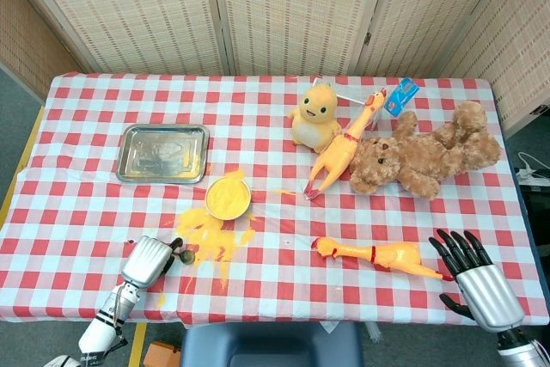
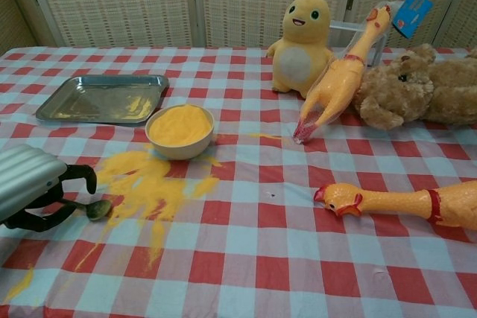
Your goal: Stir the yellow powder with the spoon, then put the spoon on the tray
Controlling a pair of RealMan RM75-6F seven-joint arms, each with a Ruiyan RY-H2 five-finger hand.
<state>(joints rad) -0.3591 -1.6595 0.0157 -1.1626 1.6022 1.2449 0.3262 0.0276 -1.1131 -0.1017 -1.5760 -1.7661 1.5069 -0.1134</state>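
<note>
A white bowl (image 1: 228,197) (image 2: 179,129) of yellow powder stands left of the table's middle. More powder (image 1: 210,234) (image 2: 149,184) is spilled on the cloth in front of it. The spoon (image 1: 184,255) (image 2: 95,209) lies flat at the near edge of the spill, its handle pointing left. My left hand (image 1: 148,259) (image 2: 33,184) sits over that handle, one finger arched above it and the others low beside it, with a gap still showing. The metal tray (image 1: 163,153) (image 2: 104,98) lies behind the bowl to the left. My right hand (image 1: 474,279) rests spread at the near right edge, holding nothing.
A rubber chicken (image 1: 378,254) (image 2: 402,202) lies near the front right. Behind it are a second rubber chicken (image 1: 342,150) (image 2: 339,83), a yellow plush (image 1: 315,113) (image 2: 302,39) and a teddy bear (image 1: 421,156) (image 2: 417,94). A folding screen stands behind the table.
</note>
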